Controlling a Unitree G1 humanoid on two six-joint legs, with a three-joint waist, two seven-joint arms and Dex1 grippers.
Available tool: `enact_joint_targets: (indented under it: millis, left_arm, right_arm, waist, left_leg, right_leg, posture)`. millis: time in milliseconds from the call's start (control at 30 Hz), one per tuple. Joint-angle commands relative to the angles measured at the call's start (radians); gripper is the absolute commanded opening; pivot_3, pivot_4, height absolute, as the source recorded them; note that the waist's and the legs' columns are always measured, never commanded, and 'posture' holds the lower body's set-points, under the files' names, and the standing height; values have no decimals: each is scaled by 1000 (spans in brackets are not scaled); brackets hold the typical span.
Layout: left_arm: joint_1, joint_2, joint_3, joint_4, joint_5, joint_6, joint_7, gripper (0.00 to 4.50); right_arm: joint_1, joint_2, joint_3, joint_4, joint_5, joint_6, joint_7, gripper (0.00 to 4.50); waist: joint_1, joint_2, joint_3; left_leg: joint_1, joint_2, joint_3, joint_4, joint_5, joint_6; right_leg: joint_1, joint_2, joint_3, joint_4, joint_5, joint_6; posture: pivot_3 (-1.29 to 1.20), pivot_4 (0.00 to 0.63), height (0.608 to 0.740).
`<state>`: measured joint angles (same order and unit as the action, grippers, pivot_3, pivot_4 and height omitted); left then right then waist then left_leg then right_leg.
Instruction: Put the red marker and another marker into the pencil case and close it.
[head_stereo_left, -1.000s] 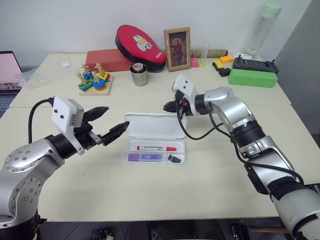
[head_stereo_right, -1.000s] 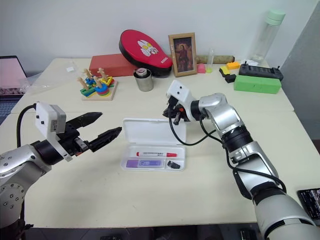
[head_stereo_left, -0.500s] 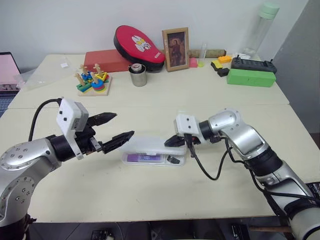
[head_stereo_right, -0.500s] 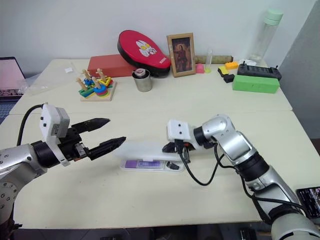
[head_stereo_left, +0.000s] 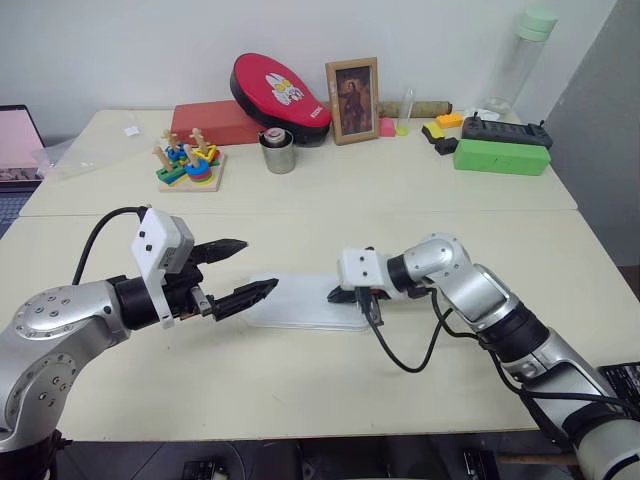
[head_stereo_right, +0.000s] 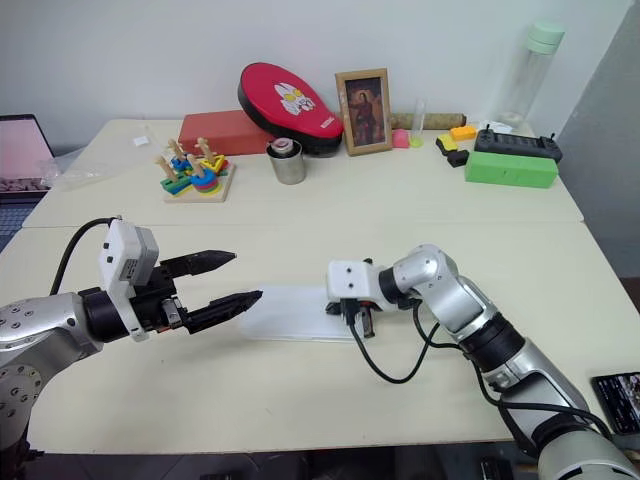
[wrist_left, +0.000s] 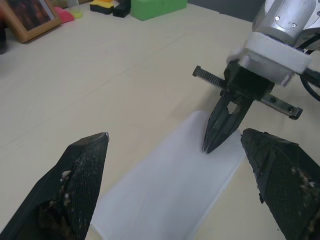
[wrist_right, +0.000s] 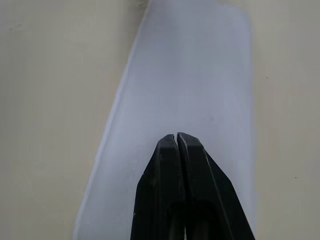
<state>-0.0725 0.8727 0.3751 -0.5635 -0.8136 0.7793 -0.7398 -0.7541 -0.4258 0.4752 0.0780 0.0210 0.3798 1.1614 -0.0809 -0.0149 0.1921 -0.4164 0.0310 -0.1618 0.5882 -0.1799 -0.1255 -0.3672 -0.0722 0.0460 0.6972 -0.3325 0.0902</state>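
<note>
The pencil case (head_stereo_left: 305, 302) lies flat on the counter (head_stereo_left: 420, 190) in front of me with its lid down, so neither marker can be seen; I judge they are inside, and only the final press or latch check is left.

My right claw (head_stereo_left: 336, 295) is pinched tight, both fingers together and holding nothing. Its tip rests on the lid near the case's 3 o'clock end, pointing across toward 9 o'clock and tilted down. In my right wrist view the closed fingers (wrist_right: 177, 165) sit over the white lid with the case stretching away ahead of them.

My left claw (head_stereo_left: 245, 270) is spread wide and empty, hovering just off the case's 9 o'clock end, fingertips aimed toward 3 o'clock. From the left wrist view the case (wrist_left: 170, 190) lies between my two spread fingers and a little beyond them, with the right claw (wrist_left: 212, 145) planted on its far end.

The relation that matters: the case's long axis runs 9 to 3 o'clock, the same line on which my two claws face each other. The right claw is the nearer one, already on the lid. If the lid has not snapped, I judge the push should come straight down from there, with the left claw ready to brace the 9 o'clock end against sliding.
</note>
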Motion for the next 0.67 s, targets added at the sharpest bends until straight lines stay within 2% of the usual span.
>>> enact_joint_targets:
  millis: [33,100,267,433,667]
  left_arm:
    - [-20,-25,7,52,37,-13,59,4500]
    - [-48,-49,9,105,78,-33,109,4500]
    - [-116,-75,32,252,172,-101,171,4500]
    - [-127,-52,16,429,298,-237,135,4500]
    - [-213,-35,-16,666,385,-330,73,4500]
  right_arm:
    - [-47,40,-207,43,103,23,-110,35]
    - [-63,27,-291,85,142,52,-140,392]
    - [-59,-52,-394,139,184,117,-150,1525]
    - [-26,-106,-429,193,178,122,-169,2832]
    - [31,-94,-447,124,212,166,-196,4454]
  waist:
    - [0,0,0]
    - [0,0,0]
    - [13,0,0]
    - [14,0,0]
    - [15,0,0]
  left_leg:
    - [0,0,0,0,0,0]
    - [0,0,0,0,0,0]
    - [-1,0,0,0,0,0]
    - [-1,0,1,-1,0,0]
    - [-2,0,1,-2,0,0]
  right_leg:
    - [0,0,0,0,0,0]
    - [0,0,0,0,0,0]
    - [-1,0,0,-1,0,0]
    - [-2,0,0,-1,0,0]
    - [-2,0,0,-1,0,0]
  posture:
    - [0,150,740]
    - [0,150,740]
    - [0,150,740]
    - [0,150,740]
    - [0,150,740]
